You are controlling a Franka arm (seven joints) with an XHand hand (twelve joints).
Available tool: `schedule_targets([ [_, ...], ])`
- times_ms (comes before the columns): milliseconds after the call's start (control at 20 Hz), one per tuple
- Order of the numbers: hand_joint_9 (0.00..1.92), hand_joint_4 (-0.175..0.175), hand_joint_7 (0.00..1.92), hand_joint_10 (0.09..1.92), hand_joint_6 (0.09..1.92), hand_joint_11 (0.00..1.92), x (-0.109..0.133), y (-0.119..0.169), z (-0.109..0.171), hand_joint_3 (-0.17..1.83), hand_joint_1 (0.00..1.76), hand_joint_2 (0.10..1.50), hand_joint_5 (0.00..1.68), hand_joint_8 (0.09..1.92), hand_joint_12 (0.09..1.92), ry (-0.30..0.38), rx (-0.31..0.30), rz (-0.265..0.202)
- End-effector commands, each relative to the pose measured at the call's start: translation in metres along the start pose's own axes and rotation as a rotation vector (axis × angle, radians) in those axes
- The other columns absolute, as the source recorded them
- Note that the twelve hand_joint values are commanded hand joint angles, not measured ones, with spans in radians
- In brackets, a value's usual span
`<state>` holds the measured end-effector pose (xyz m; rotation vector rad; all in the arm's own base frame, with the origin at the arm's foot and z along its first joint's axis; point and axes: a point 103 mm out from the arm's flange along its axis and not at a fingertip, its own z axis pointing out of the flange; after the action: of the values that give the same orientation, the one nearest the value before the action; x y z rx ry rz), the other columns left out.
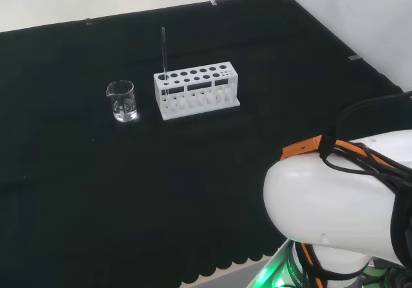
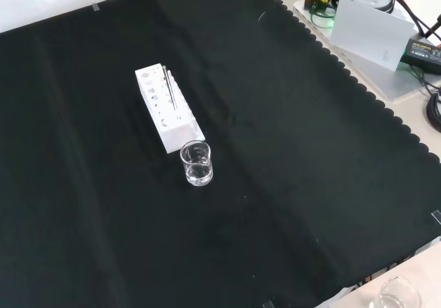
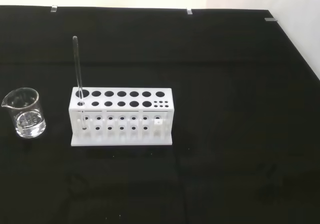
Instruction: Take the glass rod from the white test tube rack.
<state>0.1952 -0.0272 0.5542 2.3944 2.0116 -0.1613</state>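
Note:
A white test tube rack (image 1: 196, 93) (image 2: 167, 116) (image 3: 122, 116) stands on the black cloth. A thin glass rod (image 1: 164, 53) (image 2: 170, 92) (image 3: 77, 66) stands upright in a hole at the rack's end nearest the beaker, rising well above the rack's top. In the head view that hole is at the rack's left end. Nothing touches the rod or the rack.
A small clear glass beaker (image 1: 121, 100) (image 2: 197, 163) (image 3: 25, 113) stands just beside the rack's rod end; its contents are unclear. The arm's white link (image 1: 335, 201) sits at the head view's lower right. Another glass vessel (image 2: 396, 294) stands off the cloth at the front view's bottom right.

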Motion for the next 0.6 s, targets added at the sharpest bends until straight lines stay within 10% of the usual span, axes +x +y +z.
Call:
schedule_targets([
  [50, 0.0, -0.103, 0.0, 0.63, 0.09, 0.0, 0.002, 0.004, 0.002, -0.16, 0.46, 1.24, 0.04, 0.42, 1.08, 0.031, 0.002, -0.009],
  [600, 0.0, -0.11, 0.0, 0.78, 0.09, 0.0, 0.03, 0.046, 0.006, -0.17, 0.47, 1.24, 0.07, 0.57, 1.31, 0.044, 0.015, -0.061],
])
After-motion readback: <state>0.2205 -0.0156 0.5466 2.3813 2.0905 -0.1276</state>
